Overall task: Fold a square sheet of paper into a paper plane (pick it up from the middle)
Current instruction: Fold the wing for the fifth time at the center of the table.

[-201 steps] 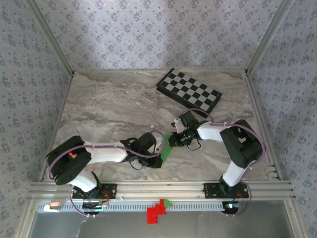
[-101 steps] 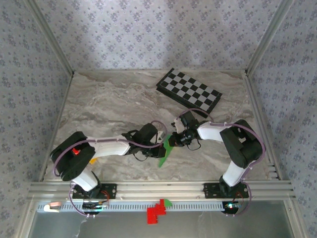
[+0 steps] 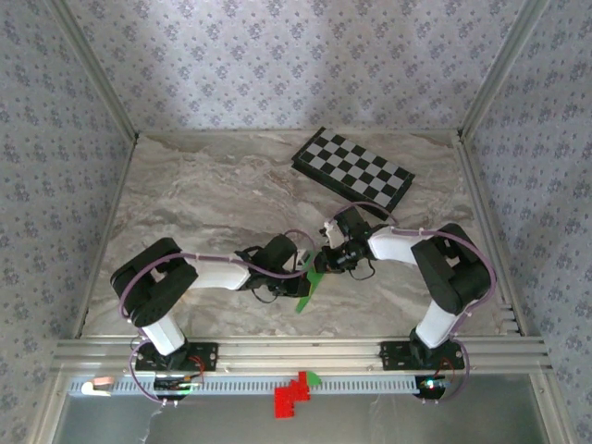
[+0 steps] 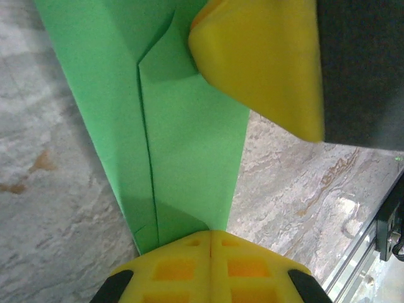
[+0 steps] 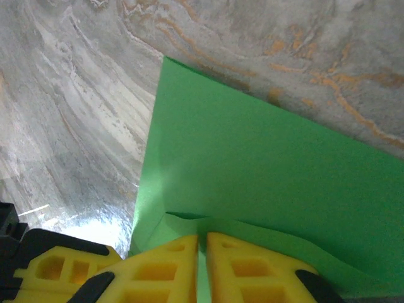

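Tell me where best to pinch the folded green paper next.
Probably its long free edge, between the left gripper and right gripper that pinch it, coming in from the side: the folded green paper is a narrow, layered strip, flat there.

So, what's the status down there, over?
Left gripper shut on folded green paper. Right gripper pinching it too. Checkerboard well clear.

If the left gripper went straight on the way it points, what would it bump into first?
Probably a yellow plastic finger of the right gripper, just ahead along the folded bright green paper that the left gripper pinches. Depth is hard to judge.
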Tool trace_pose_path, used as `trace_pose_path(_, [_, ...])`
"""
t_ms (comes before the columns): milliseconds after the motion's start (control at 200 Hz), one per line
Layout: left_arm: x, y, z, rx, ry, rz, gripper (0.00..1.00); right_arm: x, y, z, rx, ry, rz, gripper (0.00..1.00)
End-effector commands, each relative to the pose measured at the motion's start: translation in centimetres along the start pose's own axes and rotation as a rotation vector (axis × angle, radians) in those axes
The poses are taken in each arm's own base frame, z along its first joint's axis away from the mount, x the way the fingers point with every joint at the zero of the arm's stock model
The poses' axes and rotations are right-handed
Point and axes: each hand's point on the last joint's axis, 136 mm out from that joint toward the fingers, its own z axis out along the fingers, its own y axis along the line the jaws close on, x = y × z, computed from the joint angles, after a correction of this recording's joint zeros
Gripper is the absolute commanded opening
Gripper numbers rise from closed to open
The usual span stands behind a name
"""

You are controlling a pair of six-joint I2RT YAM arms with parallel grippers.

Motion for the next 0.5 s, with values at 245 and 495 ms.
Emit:
trace_pose_path(245, [3.4, 5.3, 0.7, -0.157, 0.067, -0.081, 0.03, 1.2, 1.8, -2.9, -0.067, -0.023, 0.065, 0.17])
trace_pose_path(495, [3.5, 5.2, 0.6, -0.153, 0.07, -0.08, 0.03, 1.8, 2.0, -2.4, -0.082, -0.05, 0.057, 0.16])
